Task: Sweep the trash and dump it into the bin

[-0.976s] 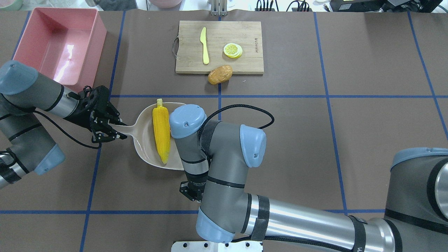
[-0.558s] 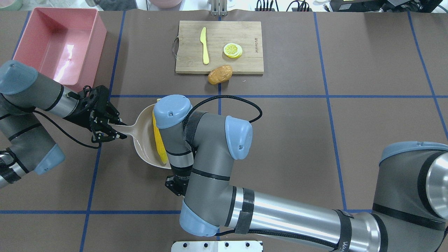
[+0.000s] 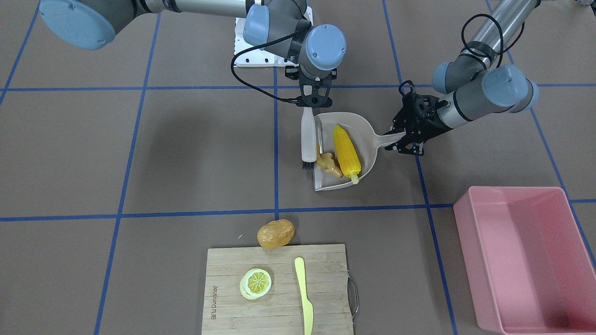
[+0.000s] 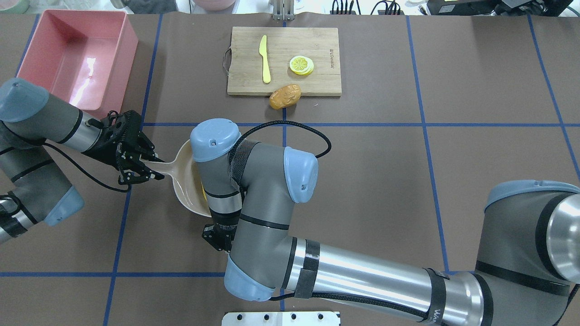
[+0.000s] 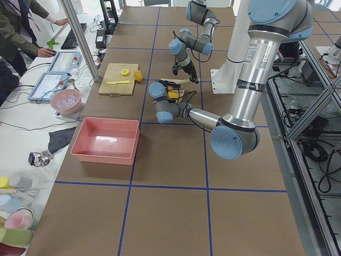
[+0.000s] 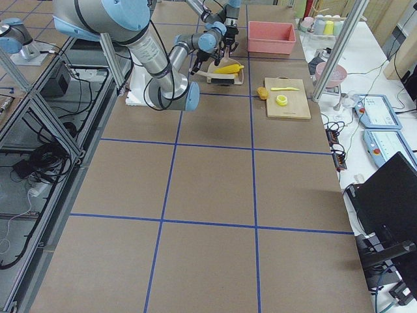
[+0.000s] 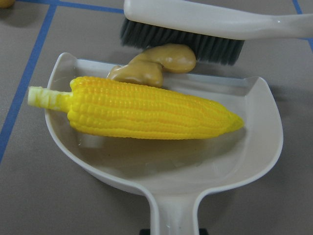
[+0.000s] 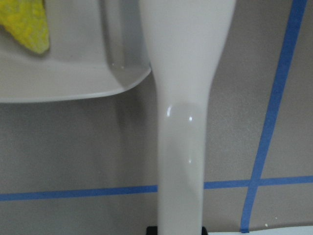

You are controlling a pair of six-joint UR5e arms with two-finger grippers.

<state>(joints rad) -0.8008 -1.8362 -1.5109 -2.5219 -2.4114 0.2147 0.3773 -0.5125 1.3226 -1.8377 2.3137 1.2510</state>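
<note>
Sweeping, and it's right at the lip!
The pink bin [image 3: 526,251] stands well apart on the left arm's side. The dustpan [image 3: 361,128] lies flat, the left gripper [image 3: 396,139] pinching its handle; best pressed hard down. The right gripper [image 3: 312,103] is clamped round the brush [image 3: 308,135]; I'd drive it low and square, bristles down. The corn cob [image 3: 347,149] lies inside the pan, the potato [image 3: 276,233] sits well apart, unswept, and the ginger root [image 3: 328,164] rests on the lip against the bristles.
</note>
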